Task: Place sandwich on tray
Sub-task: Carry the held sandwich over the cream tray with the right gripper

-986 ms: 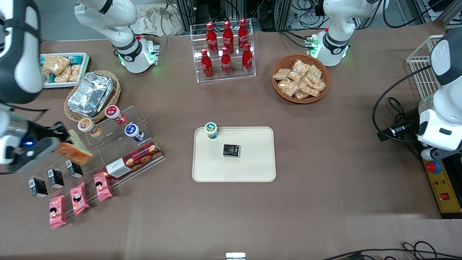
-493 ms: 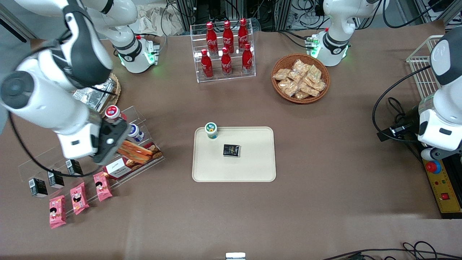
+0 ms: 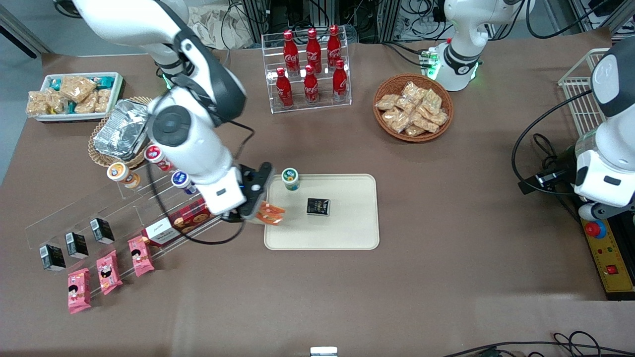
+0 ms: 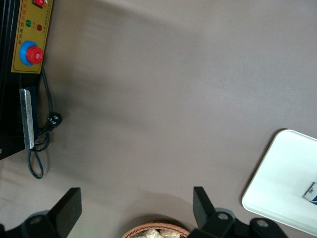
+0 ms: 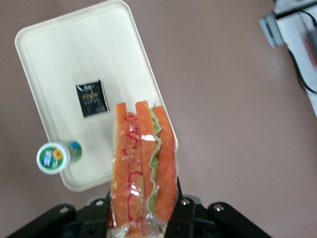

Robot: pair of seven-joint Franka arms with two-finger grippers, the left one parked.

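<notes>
Step in hand: carry phase; the sandwich [image 3: 270, 213] is held aloft and has reached the tray [image 3: 347, 233] at its edge toward the working arm's end of the table.
Gripper: the gripper [image 3: 258, 206] hangs above that tray edge, its fingers closed on the wrapped base of the sandwich; in the right wrist view the wedge [image 5: 143, 166] stands out from between the jaws with its cut face and orange-red filling toward the camera.
Sandwich position: above the tray rim, not resting on it; judged clear of the surface, though the height cannot be fixed.
Tray contents: a small round cup [image 3: 290, 178] stands at the tray corner farther from the front camera; a dark flat packet [image 3: 318, 206] lies near the tray's middle. The sandwich is apart from both.
Tray free area: bare cream surface [image 5: 64, 59] shows nearer the front camera than the packet and toward the parked arm's end.
Next move, judged: travel a little farther over the bare part, lower until the wrap meets the tray, then release.
Risk, judged: setting down too soon would leave the wedge straddling the rim; drifting toward the cup could tip it.
</notes>
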